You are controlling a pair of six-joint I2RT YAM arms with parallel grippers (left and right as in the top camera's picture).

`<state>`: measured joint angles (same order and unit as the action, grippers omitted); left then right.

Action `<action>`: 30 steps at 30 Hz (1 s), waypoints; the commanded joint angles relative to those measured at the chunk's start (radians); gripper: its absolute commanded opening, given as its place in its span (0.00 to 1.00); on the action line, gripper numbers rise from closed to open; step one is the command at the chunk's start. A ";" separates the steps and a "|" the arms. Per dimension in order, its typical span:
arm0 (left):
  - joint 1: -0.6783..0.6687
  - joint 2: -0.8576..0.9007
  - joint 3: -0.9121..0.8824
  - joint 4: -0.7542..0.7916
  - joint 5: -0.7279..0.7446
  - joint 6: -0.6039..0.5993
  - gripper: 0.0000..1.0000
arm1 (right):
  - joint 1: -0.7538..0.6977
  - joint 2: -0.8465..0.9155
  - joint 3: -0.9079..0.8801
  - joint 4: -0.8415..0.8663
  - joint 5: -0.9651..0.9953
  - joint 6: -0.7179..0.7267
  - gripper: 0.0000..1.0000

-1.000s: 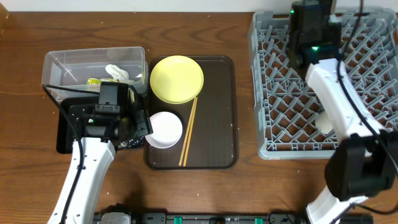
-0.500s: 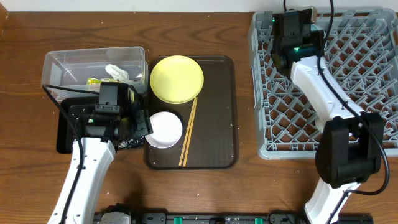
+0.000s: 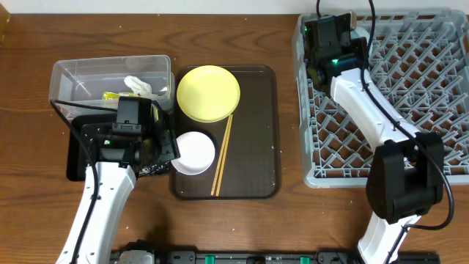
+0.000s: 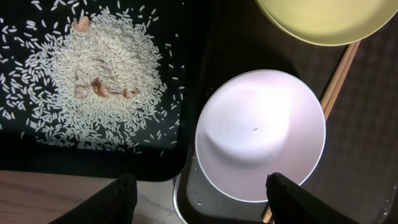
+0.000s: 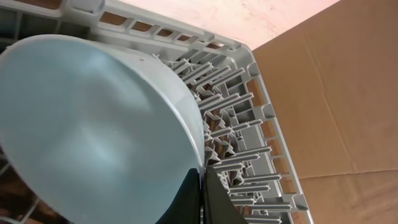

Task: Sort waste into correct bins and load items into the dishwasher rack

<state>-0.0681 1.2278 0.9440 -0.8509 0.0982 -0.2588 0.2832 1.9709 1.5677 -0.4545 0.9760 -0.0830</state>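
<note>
My right gripper (image 5: 202, 196) is shut on the rim of the light blue bowl (image 5: 93, 124), which stands on edge among the pegs at the far left corner of the grey dishwasher rack (image 3: 410, 95). My left gripper (image 4: 202, 205) hangs open above the near edge of the white bowl (image 4: 261, 134), holding nothing. Loose rice (image 4: 102, 74) lies piled in the black tray (image 3: 73, 158). The yellow plate (image 3: 209, 93) and the chopsticks (image 3: 222, 158) rest on the brown tray (image 3: 256, 147). A tissue (image 3: 135, 84) and a wrapper (image 3: 110, 95) sit in the clear tub (image 3: 110, 73).
The rack's wall and upright pegs (image 5: 236, 124) crowd close around the blue bowl. The brown tray's raised rim (image 4: 186, 199) runs between the black tray and the white bowl. Bare wooden table (image 3: 289, 110) separates the brown tray from the rack.
The right arm has swung left along the rack's far side to its far left corner. The left arm has stayed still.
</note>
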 commanded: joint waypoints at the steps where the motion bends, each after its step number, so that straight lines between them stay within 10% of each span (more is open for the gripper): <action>1: 0.002 0.001 0.006 -0.006 -0.002 -0.005 0.69 | 0.018 0.007 0.000 -0.004 0.014 0.019 0.01; 30: 0.002 0.001 0.006 -0.006 -0.002 -0.005 0.69 | 0.051 0.012 0.000 0.078 0.124 -0.031 0.01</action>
<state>-0.0681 1.2278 0.9440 -0.8536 0.0982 -0.2588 0.3286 1.9728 1.5677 -0.3832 1.0489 -0.1135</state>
